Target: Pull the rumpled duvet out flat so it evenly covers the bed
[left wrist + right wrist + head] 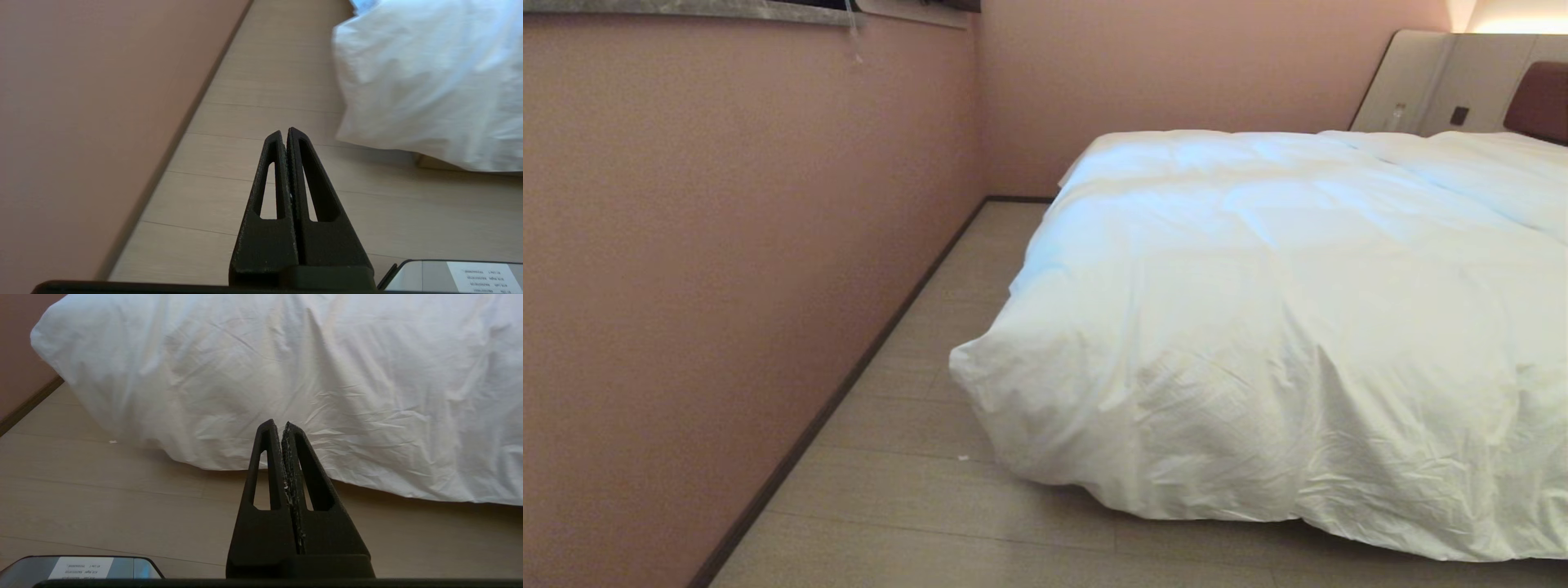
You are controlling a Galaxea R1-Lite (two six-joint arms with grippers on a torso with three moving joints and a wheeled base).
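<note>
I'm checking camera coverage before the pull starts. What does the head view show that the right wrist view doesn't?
Head view only: the duvet's top spread over the bed, the brown headboard, the far wall.
Right wrist view only: the right gripper, shut and empty, short of the hanging edge.
Both: the white duvet draping toward the floor.

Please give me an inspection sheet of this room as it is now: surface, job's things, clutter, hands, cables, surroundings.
Surface: pale plank floor.
Job's things: white duvet covers the bed, creased, its near edge hanging almost to the floor; brown headboard.
Clutter: small white speck on the floor.
Hands: left hand shut, empty, above the floor; right hand shut, empty, facing the duvet.
Cables: thin whitish cord hanging from the window sill.
Surroundings: pink wall, dark skirting.
</note>
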